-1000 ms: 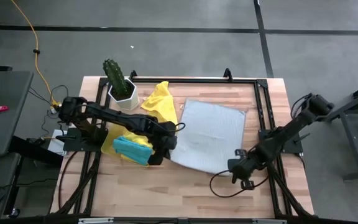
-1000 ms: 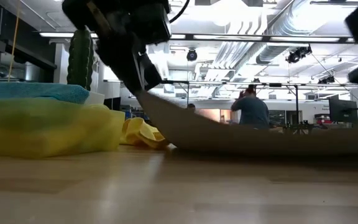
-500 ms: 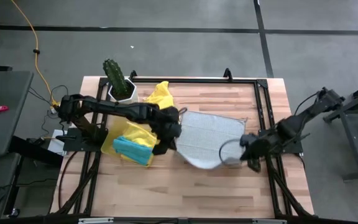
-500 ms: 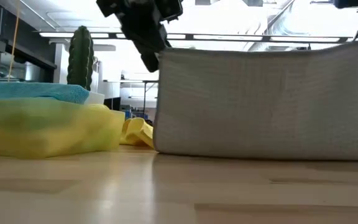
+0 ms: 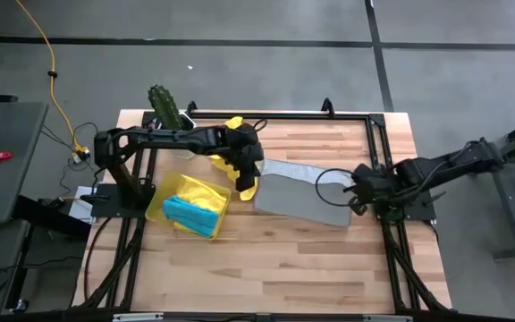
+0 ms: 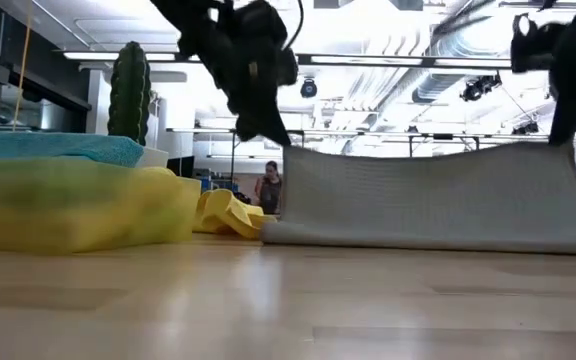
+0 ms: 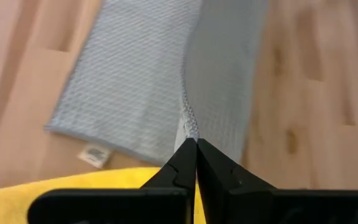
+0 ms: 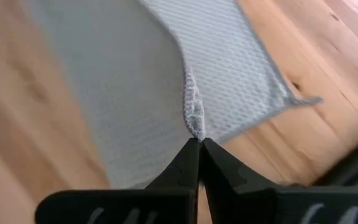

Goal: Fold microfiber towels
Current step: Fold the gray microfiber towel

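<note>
Both arms have the grey towel (image 5: 300, 192) pinched by a corner each, and that looks like the reason it hangs the way it does. The left gripper (image 5: 250, 170) sits clamped tight on one corner near the middle of the table, just beside the loose yellow towel (image 5: 232, 136). The right gripper (image 5: 361, 184) is closed just as hard on the opposite corner, over by the right-hand rail. Holding two corners level seems meant to carry one edge over the rest of the cloth, so the fold lands straight rather than bunched.

From table height the lifted edge runs in a shallow sag between the two grips, while the lower part of the cloth lies on the wooden table (image 5: 302, 259) in a rounded roll. From above, the towel reads as a narrow grey band, roughly half as deep as it is wide, with a paler strip along its far side. I judge the fold to be partway over, though I cannot tell whether the edges are lined up yet.

Up close, the cloth shows a fine waffle weave, puckered where the closed fingertips (image 7: 194, 163) bite it. A small tag (image 7: 94, 153) lies at one corner.

The turquoise towel (image 5: 190, 215) rests in the yellow tray (image 5: 164, 186) on the left, apart from the work. A cactus (image 5: 163, 106) in a white pot stands at the back left corner.
</note>
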Robot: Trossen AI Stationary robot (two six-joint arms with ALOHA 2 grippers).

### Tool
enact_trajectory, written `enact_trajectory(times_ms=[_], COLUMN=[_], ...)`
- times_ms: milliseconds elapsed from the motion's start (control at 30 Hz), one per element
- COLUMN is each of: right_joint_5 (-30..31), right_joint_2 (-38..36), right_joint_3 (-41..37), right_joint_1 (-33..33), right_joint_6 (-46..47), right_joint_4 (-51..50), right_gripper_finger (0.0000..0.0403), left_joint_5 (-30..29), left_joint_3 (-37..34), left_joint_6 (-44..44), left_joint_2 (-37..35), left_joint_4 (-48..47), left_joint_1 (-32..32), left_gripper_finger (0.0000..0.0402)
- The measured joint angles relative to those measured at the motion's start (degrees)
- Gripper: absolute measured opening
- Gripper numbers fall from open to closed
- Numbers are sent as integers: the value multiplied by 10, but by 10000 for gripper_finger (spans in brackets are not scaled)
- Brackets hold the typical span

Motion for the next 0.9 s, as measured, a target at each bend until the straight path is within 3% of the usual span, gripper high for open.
enact_trajectory(times_ms=[400,767,900], right_joint_5=[44,43,43], right_joint_2=[8,19,19], right_joint_3=[-85,-105,-105], right_joint_1=[-108,-145,-156], right_joint_6=[57,53,57], right_joint_4=[34,110,108], right_gripper_finger=[0,0,0], left_joint_5=[-87,-192,-200], left_joint_3=[-1,-1,-1], left_joint_6=[-45,-58,-73], left_joint_2=[62,77,77], left_joint_4=[59,69,69], left_joint_1=[13,12,18], left_gripper_finger=[0,0,0])
